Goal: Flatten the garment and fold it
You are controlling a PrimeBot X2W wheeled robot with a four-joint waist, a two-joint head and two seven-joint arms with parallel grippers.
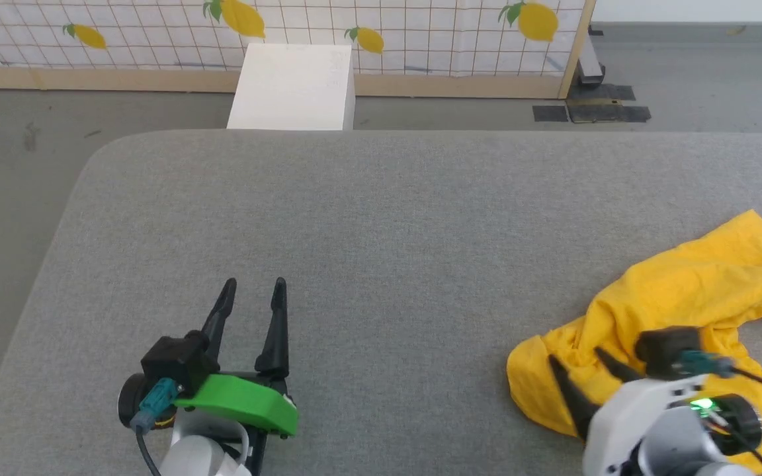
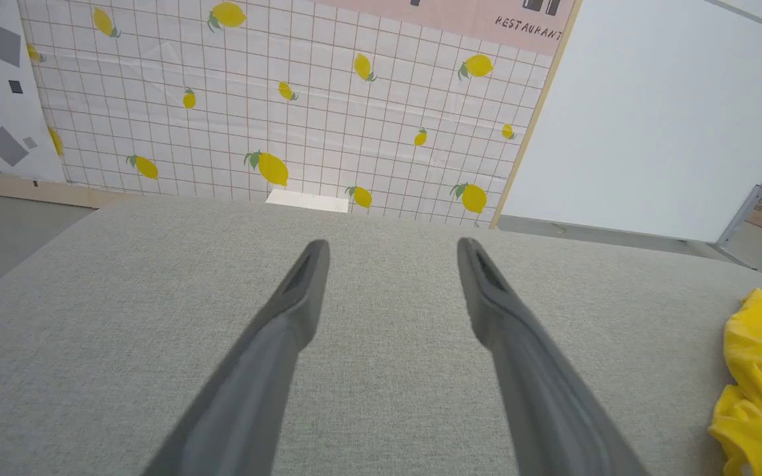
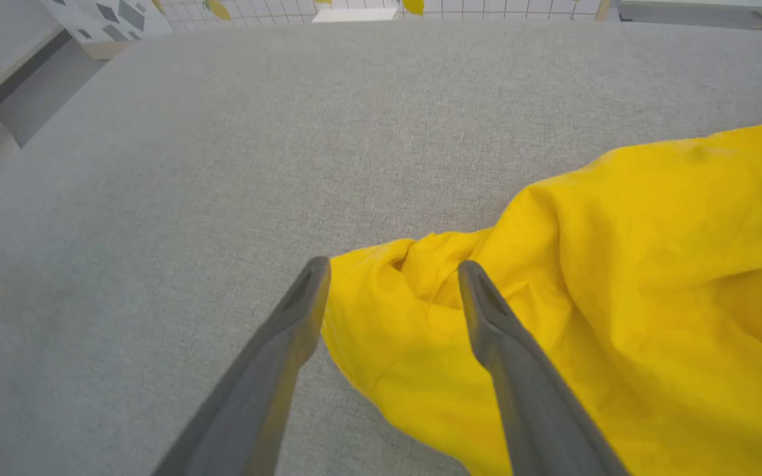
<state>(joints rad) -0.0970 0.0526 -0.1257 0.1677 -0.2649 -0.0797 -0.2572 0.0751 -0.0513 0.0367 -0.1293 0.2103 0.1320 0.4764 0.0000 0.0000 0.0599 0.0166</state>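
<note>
Head view, right gripper (image 1: 574,357): fingers spread apart and empty, poised over the near left edge of the T-shirt (image 1: 698,277); I cannot tell whether they touch the cloth.
Left gripper (image 1: 255,284): fingers apart, holding nothing, above bare table (image 1: 381,218), well apart from the T-shirt.
T-shirt: bright yellow, crumpled in a heap at the table's right side.
Table: grey fabric top.
Box (image 1: 295,86): white, just beyond the table's far edge.
Backdrop (image 1: 421,33): white grid with lemons, farthest.
</note>
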